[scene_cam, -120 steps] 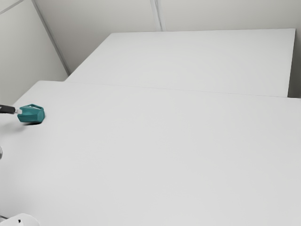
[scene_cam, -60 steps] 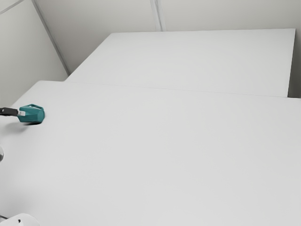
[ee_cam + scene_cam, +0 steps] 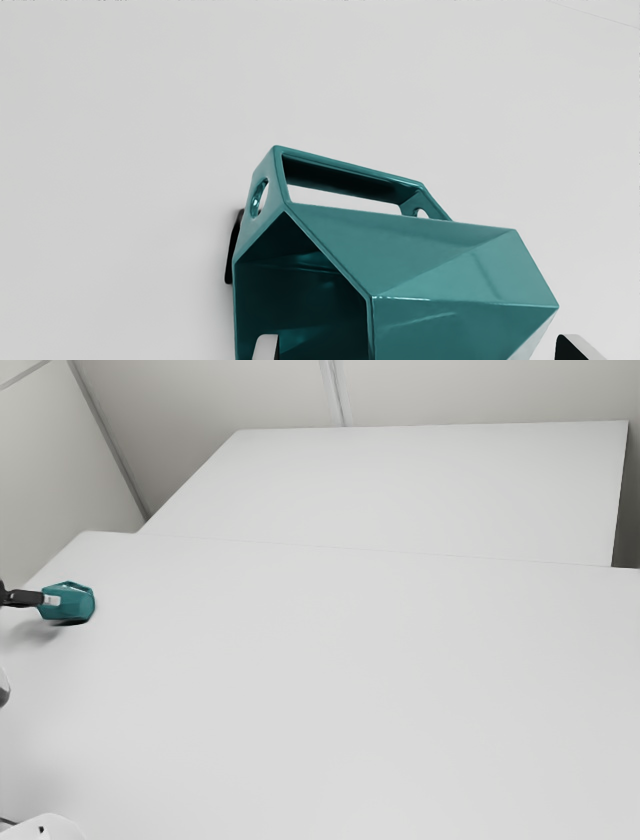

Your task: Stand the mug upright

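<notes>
On the white tabletop, the teal mug lies sideways, its mouth by one fingertip of the wide-open tool.

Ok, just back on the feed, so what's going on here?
The robot arm has its gripper open around the teal mug, with one finger by the mug's mouth and the other out beyond its base end. The mug is lying on its side on the table, so it isn't upright yet. The gripper hasn't closed on it.
</notes>
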